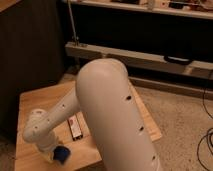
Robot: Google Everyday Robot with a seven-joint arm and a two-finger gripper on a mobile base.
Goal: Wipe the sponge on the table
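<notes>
The dark-blue sponge (pixel 62 154) lies near the front edge of the tan plank table (pixel 37 100). My white arm sweeps down from the right, and its bulky link hides the right part of the tabletop. The gripper (pixel 52 151) hangs from the wrist straight down onto the table, right against the sponge's left side. The wrist housing leaves most of the sponge in view.
A small black-and-white box (pixel 75 127) lies on the table just right of the wrist. A grey metal shelf rail (pixel 140 56) runs behind the table, with dark shelving above it. Cables (pixel 205 142) trail over the speckled floor at the right.
</notes>
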